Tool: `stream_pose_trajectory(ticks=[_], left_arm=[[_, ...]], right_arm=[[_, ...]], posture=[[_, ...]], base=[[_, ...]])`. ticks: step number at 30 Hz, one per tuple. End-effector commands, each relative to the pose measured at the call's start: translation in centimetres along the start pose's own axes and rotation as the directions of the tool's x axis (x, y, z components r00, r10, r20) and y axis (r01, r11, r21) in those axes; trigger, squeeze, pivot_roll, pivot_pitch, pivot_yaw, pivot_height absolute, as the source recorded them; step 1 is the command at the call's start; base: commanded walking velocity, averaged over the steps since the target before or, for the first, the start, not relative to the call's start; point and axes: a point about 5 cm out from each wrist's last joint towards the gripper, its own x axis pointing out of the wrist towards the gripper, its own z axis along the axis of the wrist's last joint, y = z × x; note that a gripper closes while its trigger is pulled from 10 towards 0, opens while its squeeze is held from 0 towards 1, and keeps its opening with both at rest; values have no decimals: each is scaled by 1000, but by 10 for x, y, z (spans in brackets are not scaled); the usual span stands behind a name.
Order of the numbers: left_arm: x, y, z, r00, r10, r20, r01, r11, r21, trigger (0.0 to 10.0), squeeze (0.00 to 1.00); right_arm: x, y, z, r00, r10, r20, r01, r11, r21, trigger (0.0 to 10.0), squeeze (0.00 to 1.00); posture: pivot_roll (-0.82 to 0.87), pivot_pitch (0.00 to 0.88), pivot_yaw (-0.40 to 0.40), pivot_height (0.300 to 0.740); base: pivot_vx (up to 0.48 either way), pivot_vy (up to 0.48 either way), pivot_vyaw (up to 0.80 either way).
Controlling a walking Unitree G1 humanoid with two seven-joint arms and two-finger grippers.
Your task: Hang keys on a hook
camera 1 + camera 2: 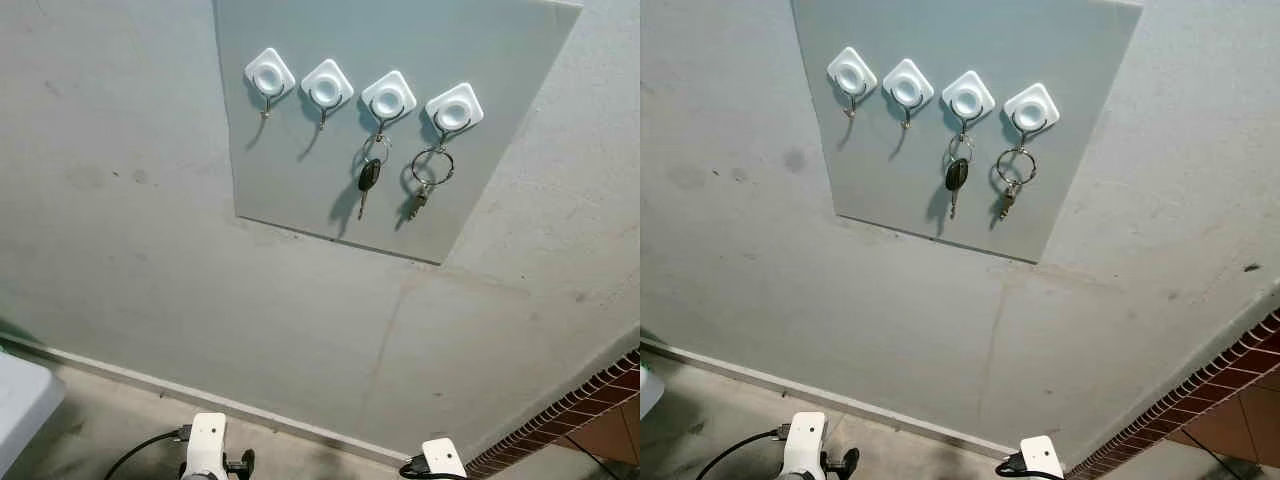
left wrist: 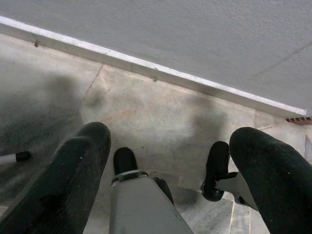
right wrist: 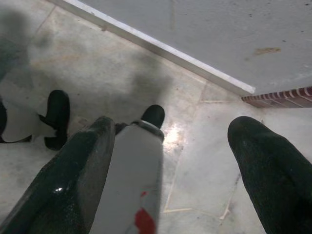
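Observation:
A grey panel [image 1: 300, 170] on the wall carries four white square hooks in a row. The two left hooks [image 1: 269, 73] [image 1: 327, 84] are bare. A black-headed key [image 1: 369, 178] hangs from the third hook [image 1: 388, 97]. A ring with small keys [image 1: 430, 170] hangs from the fourth hook [image 1: 454, 107]. Both arms hang low, far beneath the panel, over the floor. My left gripper [image 2: 173, 136] is open with nothing between its black fingers [image 2: 73, 175]. My right gripper [image 3: 175, 126] is likewise open and empty.
A white skirting [image 1: 250, 410] runs along the foot of the grey wall. A red brick edge [image 1: 570, 415] rises at the lower right. A pale object [image 1: 20, 400] sits at the lower left. The black wheels of my base stand on the stone floor.

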Motion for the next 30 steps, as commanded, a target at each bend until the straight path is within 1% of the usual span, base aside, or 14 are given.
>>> stream_pose_trajectory(ticks=[1,24,26,27,29,30], left_arm=[[0,0,1,1000,5,-1,-5,1000,-1,10000,0],[1,0,4,1000,-4,3,4,1000,18,10000,0],[1,0,4,1000,-7,0,7,1000,28,10000,0],[1,0,3,1000,-13,-7,14,999,49,10000,0],[1,0,3,1000,-13,-7,14,999,49,10000,0],[1,1,2,1000,-16,-14,17,998,63,10000,0]], right_arm=[[-1,-3,-1,1000,-5,-7,5,1000,-5,10000,0],[0,0,-1,1000,-9,-1,9,1000,23,10000,0],[0,0,-1,1000,-12,1,12,999,34,10000,0],[0,1,-1,1000,-13,2,12,999,46,10000,0],[0,1,-1,1000,-13,2,12,999,46,10000,0],[1,2,-1,1000,-10,6,9,998,60,10000,0]], posture=[[48,0,-83,732],[35,0,-60,732],[27,0,-44,732],[27,0,-44,732],[27,0,-44,732],[19,0,-33,732]], base=[[0,0,0],[0,0,0],[0,0,0],[0,0,0],[0,0,0],[0,0,0]])
